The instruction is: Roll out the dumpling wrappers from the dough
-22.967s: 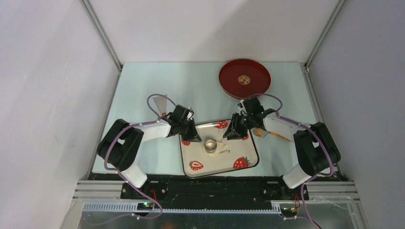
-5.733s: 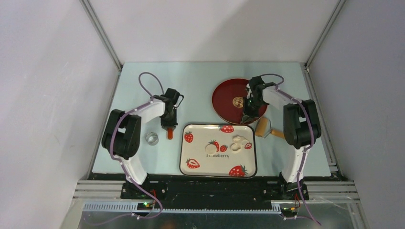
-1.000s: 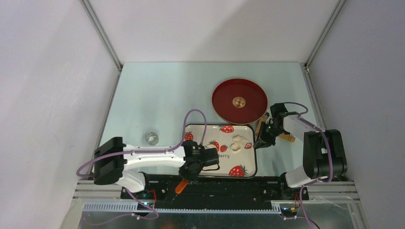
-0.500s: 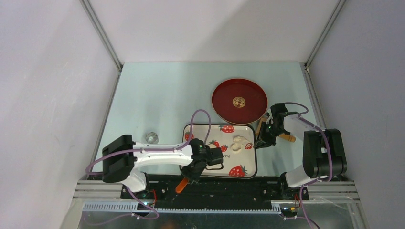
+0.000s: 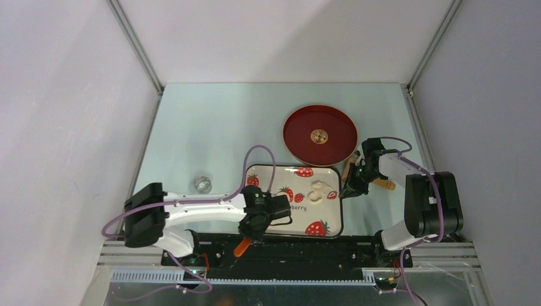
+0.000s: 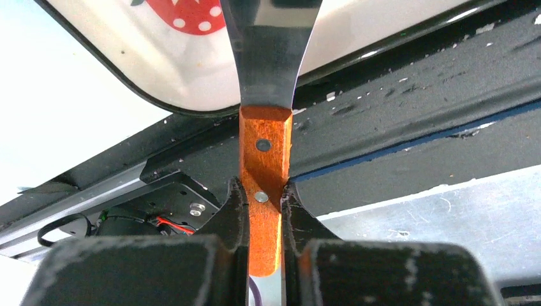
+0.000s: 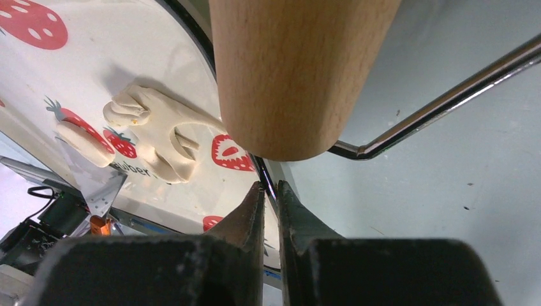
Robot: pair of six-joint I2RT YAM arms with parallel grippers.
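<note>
Lying on the strawberry plate (image 5: 326, 210), the dough (image 7: 163, 137) is seen as an irregular cream-white lump with finger-like lobes, toward the plate's right side. A smaller flat cream piece, taken to be the dumpling wrapper (image 7: 80, 141), is found just to its left, apart from it. Whether this piece is touched by the grey blade tip near it cannot be told.

The left pincer (image 6: 263, 190) is closed tight on the orange wooden handle of a scraper (image 6: 266, 95). The scraper's metal blade is held over the plate's near rim, and its handle is pointed back over the black rail at the counter's (image 5: 210, 127) near edge.

The right pincer (image 7: 266, 191) is narrowed to a thin slit at the plate's right edge, and the dark rim of the plate is seen running into that slit, so the rim appears to be pinched. The wooden roller (image 7: 300, 76) is placed just beyond the fingers, beside the plate, with its wire frame resting on the counter.

A red tray (image 5: 306, 143) is set behind the plate, and a small steel ring cutter (image 5: 203, 184) is left on the counter, left of the plate.
</note>
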